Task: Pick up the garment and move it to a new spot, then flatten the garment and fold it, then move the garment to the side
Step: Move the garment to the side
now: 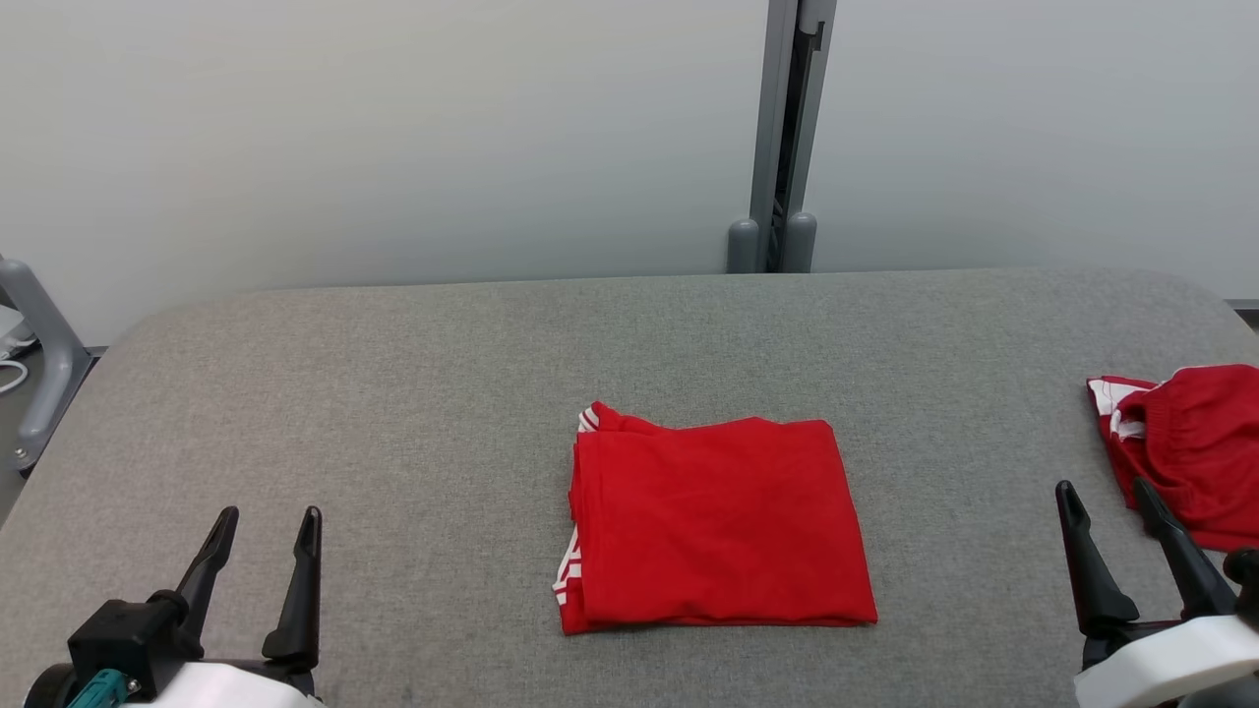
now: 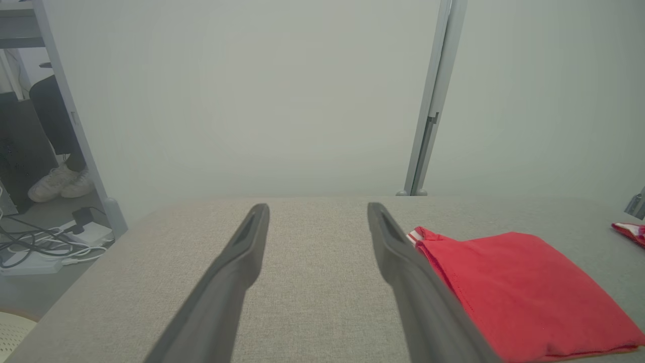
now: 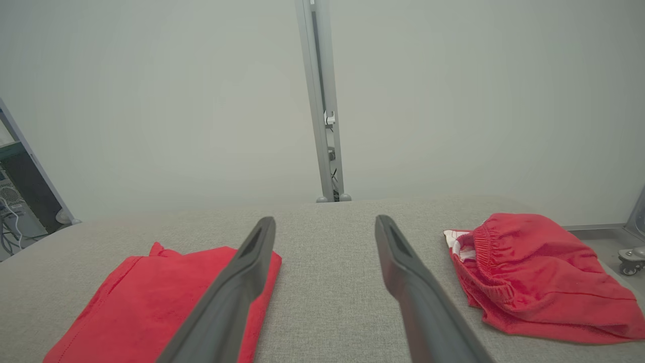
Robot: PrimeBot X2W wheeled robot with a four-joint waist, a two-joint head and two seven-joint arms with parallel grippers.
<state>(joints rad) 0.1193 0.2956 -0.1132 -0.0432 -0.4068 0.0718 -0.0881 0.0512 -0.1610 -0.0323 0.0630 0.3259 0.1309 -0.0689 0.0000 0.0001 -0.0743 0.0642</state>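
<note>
Surface: grey woven-fabric table top with rounded far corners (image 1: 393, 393), flat and even.
Task's thing: folded red cloth garment with white side stripes (image 1: 718, 526), lying flat as a neat rectangle about mid-table, stripes showing along its left edge.
Other cloth: crumpled red garment with an elastic waistband and white trim (image 1: 1195, 447), well to the right of the folded garment, at the table's right edge.
Left gripper (image 1: 270, 516): well to the left of the folded garment and nearer the robot, fingers spread wide, gripping nothing.
Right gripper (image 1: 1103, 489): right of the folded garment, between it and the crumpled one, fingers spread wide with only table fabric between them. Its outer finger does not touch the crumpled cloth.
Room behind: pale grey wall panels (image 1: 393, 138) beyond the far edge, joined by a grey metal upright post (image 1: 787, 138) standing behind the folded garment.
Room to the left: grey tubular frame (image 1: 44, 354); in the left wrist view, floor with tangled cables (image 2: 45, 244) and a person's white shoes (image 2: 60, 182).
Room to the right: small caster wheel (image 3: 630, 259) on the floor past the crumpled garment.
Open room: broad bare fabric behind and left of the folded garment; a narrower strip on its near side.
</note>
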